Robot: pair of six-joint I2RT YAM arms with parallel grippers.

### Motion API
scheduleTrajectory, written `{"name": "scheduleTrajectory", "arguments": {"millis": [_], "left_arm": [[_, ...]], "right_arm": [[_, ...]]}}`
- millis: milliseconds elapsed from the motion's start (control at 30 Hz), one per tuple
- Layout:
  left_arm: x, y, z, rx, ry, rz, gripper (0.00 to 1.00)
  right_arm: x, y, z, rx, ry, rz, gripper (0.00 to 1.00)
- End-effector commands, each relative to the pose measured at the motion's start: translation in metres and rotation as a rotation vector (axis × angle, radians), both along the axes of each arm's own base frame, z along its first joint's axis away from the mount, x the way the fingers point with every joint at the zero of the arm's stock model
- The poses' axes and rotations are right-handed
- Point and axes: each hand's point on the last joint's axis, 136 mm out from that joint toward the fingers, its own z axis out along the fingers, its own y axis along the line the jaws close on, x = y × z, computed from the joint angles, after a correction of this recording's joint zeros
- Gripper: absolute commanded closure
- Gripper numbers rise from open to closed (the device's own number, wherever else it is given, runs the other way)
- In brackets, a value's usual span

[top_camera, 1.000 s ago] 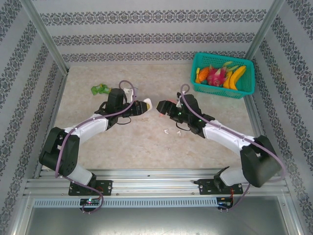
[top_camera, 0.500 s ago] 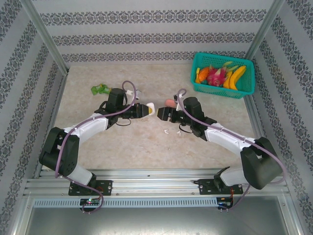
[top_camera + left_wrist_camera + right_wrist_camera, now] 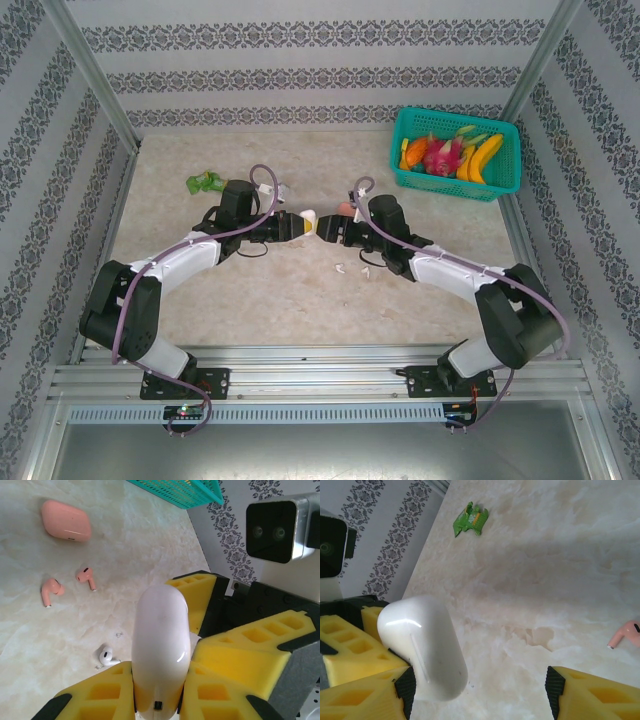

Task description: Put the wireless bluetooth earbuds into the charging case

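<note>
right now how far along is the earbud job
No earbud looks inserted yet. In hand: the left hand grips the white case off the table, lid looking closed, with the open right hand at its end. Left: the pink earbuds and a white earbud lie loose near the closed pink case.

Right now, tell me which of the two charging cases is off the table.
The white case, clamped in the left gripper; the pink case lies on the table.

Smooth, glossy white plastic pebble-shaped case [image 3: 160,640]; matt yellow ribbed fingers [image 3: 95,697]; marble-patterned beige bench [image 3: 125,555] with a dull sheen.
</note>
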Motion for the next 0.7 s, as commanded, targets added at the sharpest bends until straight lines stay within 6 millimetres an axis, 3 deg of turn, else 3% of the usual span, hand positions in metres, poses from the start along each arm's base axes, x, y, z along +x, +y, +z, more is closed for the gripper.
{"name": "scheduleTrajectory", "arguments": {"millis": [0, 133, 400, 533, 667], "left_arm": [[0.003, 0.001, 0.021, -0.033, -0.043, -0.011, 1.0], [0.001, 0.0, 0.026, -0.044, -0.048, -0.015, 1.0], [-0.007, 0.002, 0.045, -0.068, -0.089, -0.023, 1.0], [-0.008, 0.003, 0.043, -0.065, -0.088, -0.022, 1.0], [-0.007, 0.003, 0.038, -0.059, -0.084, -0.02, 1.0]], "right_arm": [[0.007, 0.011, 0.01, 0.036, -0.026, 0.019, 0.3], [0.013, 0.01, 0.001, 0.031, -0.007, -0.003, 0.32], [0.029, -0.011, -0.033, 0.018, 0.063, -0.087, 0.35], [0.028, -0.013, -0.037, 0.027, 0.076, -0.088, 0.35], [0.021, -0.018, -0.025, 0.046, 0.059, -0.082, 0.35]]}}
